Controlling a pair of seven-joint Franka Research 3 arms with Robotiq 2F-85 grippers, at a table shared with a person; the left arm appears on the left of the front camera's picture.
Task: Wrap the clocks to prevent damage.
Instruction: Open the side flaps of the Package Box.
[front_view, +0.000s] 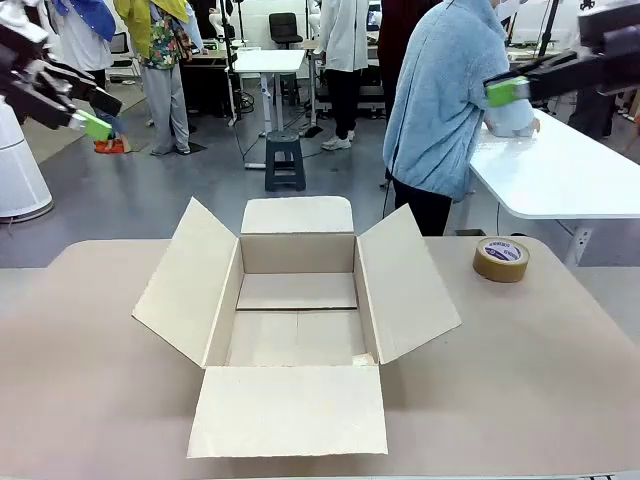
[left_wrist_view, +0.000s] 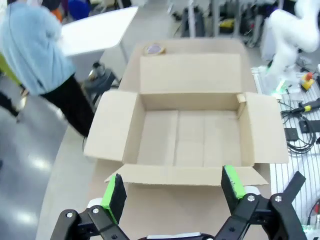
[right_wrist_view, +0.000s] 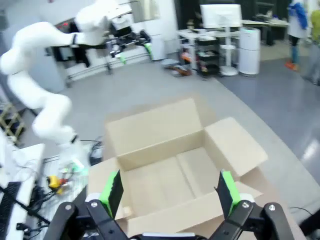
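Bright, even overhead light fills the room, throwing only faint shadows inside the cardboard box (front_view: 296, 335) and glare patches on the grey floor (left_wrist_view: 30, 165), while both wrist views look soft, smeared and bowed at the edges.

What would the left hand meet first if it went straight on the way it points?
Most likely the bare floor of the open cardboard box, just past its near flap; the left hand looks down into it, though depth is unclear.
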